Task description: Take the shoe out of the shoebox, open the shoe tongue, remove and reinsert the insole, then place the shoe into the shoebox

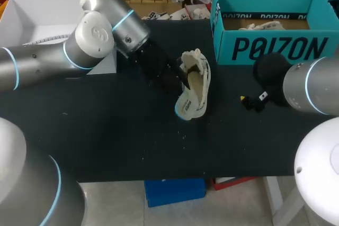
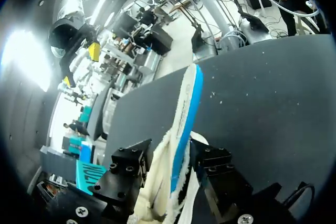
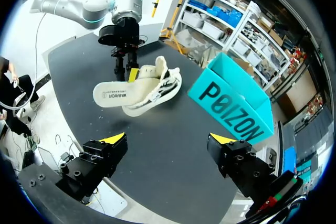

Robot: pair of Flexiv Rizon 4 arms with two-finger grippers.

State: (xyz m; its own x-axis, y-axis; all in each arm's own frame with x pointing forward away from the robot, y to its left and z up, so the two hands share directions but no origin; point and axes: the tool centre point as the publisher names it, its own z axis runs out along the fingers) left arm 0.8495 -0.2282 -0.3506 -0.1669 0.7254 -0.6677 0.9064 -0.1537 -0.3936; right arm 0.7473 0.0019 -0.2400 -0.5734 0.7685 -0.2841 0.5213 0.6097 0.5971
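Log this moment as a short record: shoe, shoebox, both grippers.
shoe: out of the box, lying on its side on the black table
shoebox: teal, open, on the table's far right side, apart from the shoe
left gripper: shut on the shoe's upper
right gripper: open, empty, low over the table, clear of the shoe

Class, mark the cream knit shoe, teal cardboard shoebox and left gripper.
cream knit shoe (image 1: 195, 86), head view, its middle.
teal cardboard shoebox (image 1: 275, 49), head view, front wall.
left gripper (image 3: 126, 74), right wrist view, between fingertips.

Black table (flecked with white)
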